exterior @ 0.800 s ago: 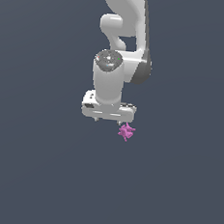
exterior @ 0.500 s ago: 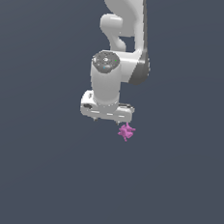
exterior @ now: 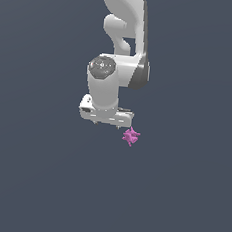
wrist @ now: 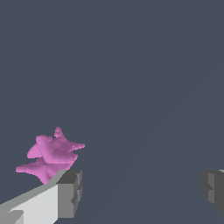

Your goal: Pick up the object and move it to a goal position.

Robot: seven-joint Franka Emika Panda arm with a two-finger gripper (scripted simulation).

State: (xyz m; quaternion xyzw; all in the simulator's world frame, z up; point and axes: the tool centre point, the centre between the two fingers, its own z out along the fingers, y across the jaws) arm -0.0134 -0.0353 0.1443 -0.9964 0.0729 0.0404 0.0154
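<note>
**Pink on slate, white above**

The object (exterior: 131,136) is a bright magenta-pink all over, with lighter pink on its raised knobs and a deeper tone in the folds between them, as the wrist view (wrist: 51,154) shows. The surface (exterior: 41,181) is one flat, dark slate blue-grey with no pattern. The arm (exterior: 122,48) is glossy white, with a dark grey band down one side and a dark grey round cap at its joint. The hand (exterior: 103,118) is white; its fingertips (wrist: 70,194) are mid-grey blocks, with darker grey on the shaded faces.
</note>
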